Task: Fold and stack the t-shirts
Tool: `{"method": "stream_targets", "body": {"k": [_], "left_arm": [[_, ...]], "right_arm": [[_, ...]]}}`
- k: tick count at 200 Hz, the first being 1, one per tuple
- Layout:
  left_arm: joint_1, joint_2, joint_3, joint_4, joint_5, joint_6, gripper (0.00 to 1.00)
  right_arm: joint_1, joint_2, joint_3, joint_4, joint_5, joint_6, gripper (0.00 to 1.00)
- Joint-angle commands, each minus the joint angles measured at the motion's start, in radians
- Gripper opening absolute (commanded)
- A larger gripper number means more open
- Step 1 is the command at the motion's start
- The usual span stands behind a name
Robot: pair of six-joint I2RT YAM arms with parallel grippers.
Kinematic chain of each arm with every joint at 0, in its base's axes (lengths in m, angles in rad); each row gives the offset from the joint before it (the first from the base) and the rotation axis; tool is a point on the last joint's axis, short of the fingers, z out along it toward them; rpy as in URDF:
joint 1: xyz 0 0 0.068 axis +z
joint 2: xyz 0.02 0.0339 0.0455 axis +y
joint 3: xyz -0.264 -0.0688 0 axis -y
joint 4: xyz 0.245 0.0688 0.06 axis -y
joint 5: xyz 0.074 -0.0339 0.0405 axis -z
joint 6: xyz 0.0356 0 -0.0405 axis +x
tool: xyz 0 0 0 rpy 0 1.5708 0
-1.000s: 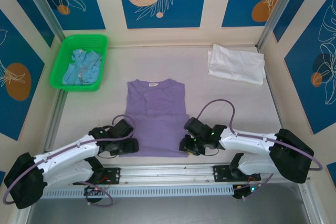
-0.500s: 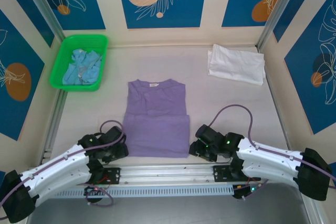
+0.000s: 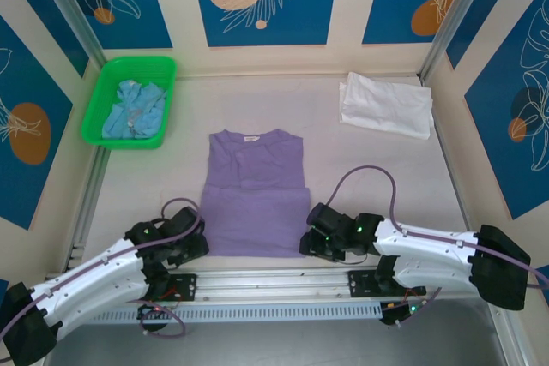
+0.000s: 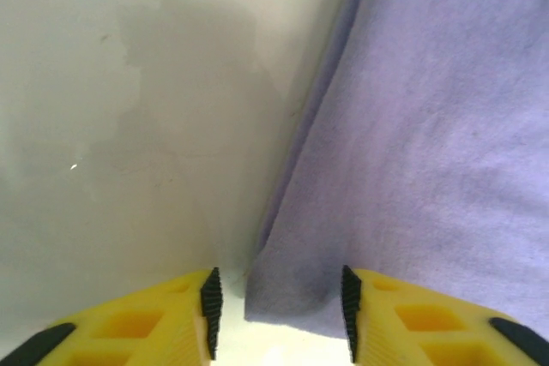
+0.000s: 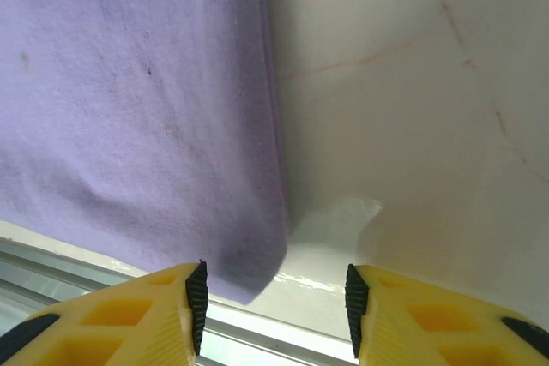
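So, purple shirt [image 3: 257, 199] on table [image 3: 386, 177], left gripper [image 4: 279, 302] open around near-left corner, right gripper [image 5: 274, 297] open around near-right corner

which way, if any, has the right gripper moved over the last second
Yes. The right gripper swung right, away from the lavender t-shirt's near right corner, then came back left to that corner.

Basket [image 3: 141, 66] lies behind-left of central t-shirt [image 3: 256, 190], second t-shirt [image 3: 386, 105] behind-right.
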Motion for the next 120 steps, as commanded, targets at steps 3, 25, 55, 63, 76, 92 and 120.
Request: {"method": "stream_targets", "body": {"k": [3,25,55,63,76,92,120], "left_arm": [[0.005,0.006,-0.021,0.043,0.002,-0.026,0.33],[0.005,0.018,-0.034,0.068,0.008,-0.025,0.27],[0.005,0.031,-0.043,0.106,-0.002,-0.015,0.12],[0.005,0.033,-0.043,0.116,-0.005,-0.006,0.06],[0.005,0.039,-0.040,0.131,-0.007,0.021,0.00],[0.005,0.041,-0.027,0.130,-0.001,0.058,0.00],[0.005,0.065,0.023,0.087,0.035,0.128,0.00]], "right_arm": [[0.008,0.043,0.033,0.015,-0.007,-0.011,0.47],[0.005,0.088,0.050,0.014,-0.005,-0.010,0.40],[-0.004,0.134,0.058,0.034,-0.013,-0.020,0.24],[-0.005,0.141,0.055,0.048,-0.017,-0.024,0.19],[-0.012,0.151,0.060,0.046,-0.017,-0.033,0.11],[-0.017,0.154,0.072,0.005,-0.004,-0.044,0.01],[-0.029,0.148,0.085,-0.075,-0.003,-0.059,0.00]]}}
